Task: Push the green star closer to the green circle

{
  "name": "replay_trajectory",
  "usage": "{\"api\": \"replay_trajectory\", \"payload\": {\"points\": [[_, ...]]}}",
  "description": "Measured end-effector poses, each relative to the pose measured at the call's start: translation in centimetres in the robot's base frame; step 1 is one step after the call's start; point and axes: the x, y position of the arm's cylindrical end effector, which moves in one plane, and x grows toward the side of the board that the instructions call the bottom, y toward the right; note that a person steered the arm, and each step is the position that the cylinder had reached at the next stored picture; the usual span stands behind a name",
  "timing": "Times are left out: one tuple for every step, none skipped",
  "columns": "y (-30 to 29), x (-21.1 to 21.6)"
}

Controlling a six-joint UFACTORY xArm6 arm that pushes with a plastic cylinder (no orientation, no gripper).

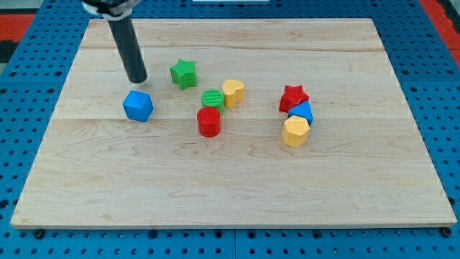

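The green star (pixel 183 73) lies on the wooden board, upper middle-left. The green circle (pixel 212 99) lies a short way to its lower right, touching the red cylinder (pixel 208 121) and close to the yellow heart (pixel 233 92). My tip (pixel 137 79) stands on the board to the left of the green star, with a clear gap between them, and just above the blue hexagon-like block (pixel 137 106).
A red star (pixel 293 97), a blue block (pixel 302 111) and a yellow hexagon (pixel 295 132) are clustered at the view's right. The wooden board (pixel 230 194) sits on a blue perforated table.
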Motion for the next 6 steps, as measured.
{"api": "replay_trajectory", "payload": {"points": [[2.4, -2.0], [7.9, -2.4], [11.8, -1.8], [12.5, -0.5], [12.3, 1.3], [14.8, 2.8]]}}
